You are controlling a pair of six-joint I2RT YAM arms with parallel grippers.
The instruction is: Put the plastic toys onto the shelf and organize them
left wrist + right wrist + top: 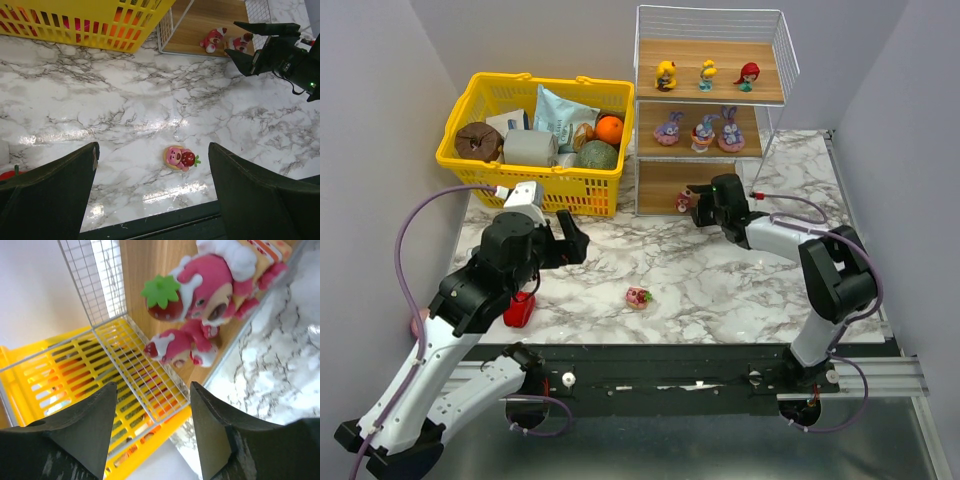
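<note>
The shelf (724, 52) stands at the back of the table. Three dolls (707, 74) line its top board and three purple-pink bunny figures (704, 131) the middle one. Two pink-red toys (210, 285) lie on the bottom board (142, 265), from its middle towards the right. My right gripper (696, 203) (152, 387) hangs open and empty just in front of them at the bottom tier's edge. One pink toy with a strawberry (639, 297) (180, 157) lies on the marble near the front edge. My left gripper (152, 147) is wide open above the table, left of that toy.
A yellow basket (535, 130) full of groceries stands left of the shelf. A red bell pepper (519, 310) lies under the left arm near the front edge. A pink ball (417, 320) shows at the far left. The table's front edge (165, 220) is close below the lone toy.
</note>
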